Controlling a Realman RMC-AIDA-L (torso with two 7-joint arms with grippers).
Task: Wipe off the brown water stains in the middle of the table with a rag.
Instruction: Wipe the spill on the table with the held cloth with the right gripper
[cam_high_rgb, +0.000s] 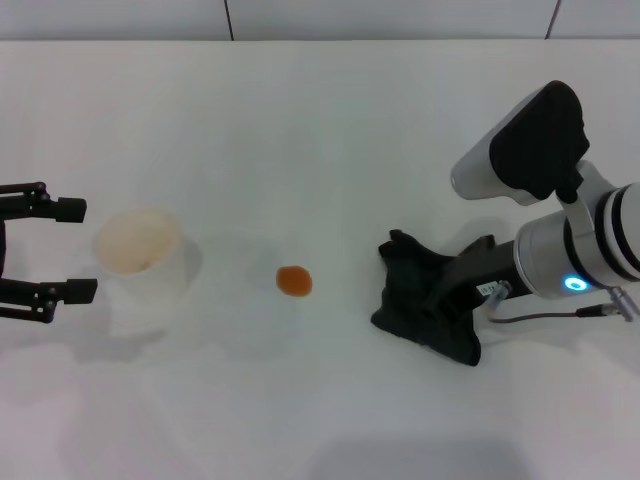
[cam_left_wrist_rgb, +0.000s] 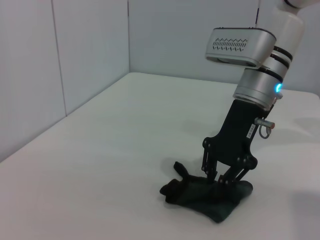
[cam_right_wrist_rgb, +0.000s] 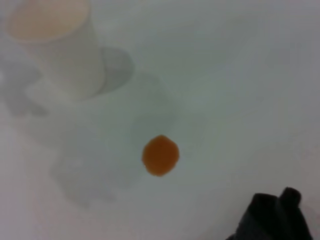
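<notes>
The brown water stain (cam_high_rgb: 294, 281) is a small round orange-brown blot in the middle of the white table (cam_high_rgb: 320, 120); the right wrist view shows the stain (cam_right_wrist_rgb: 160, 155) too. The dark rag (cam_high_rgb: 423, 297) lies crumpled on the table to the stain's right. My right gripper (cam_high_rgb: 442, 300) points down into the rag, fingers closing on its folds. In the left wrist view the same gripper (cam_left_wrist_rgb: 216, 176) presses into the rag (cam_left_wrist_rgb: 202, 196), which rests on the tabletop. My left gripper (cam_high_rgb: 78, 250) is open at the far left edge, holding nothing.
A white cup (cam_high_rgb: 140, 258) with a brownish inside stands left of the stain, just right of the left gripper's fingertips; the cup (cam_right_wrist_rgb: 55, 45) also shows in the right wrist view. A wall runs along the table's far edge.
</notes>
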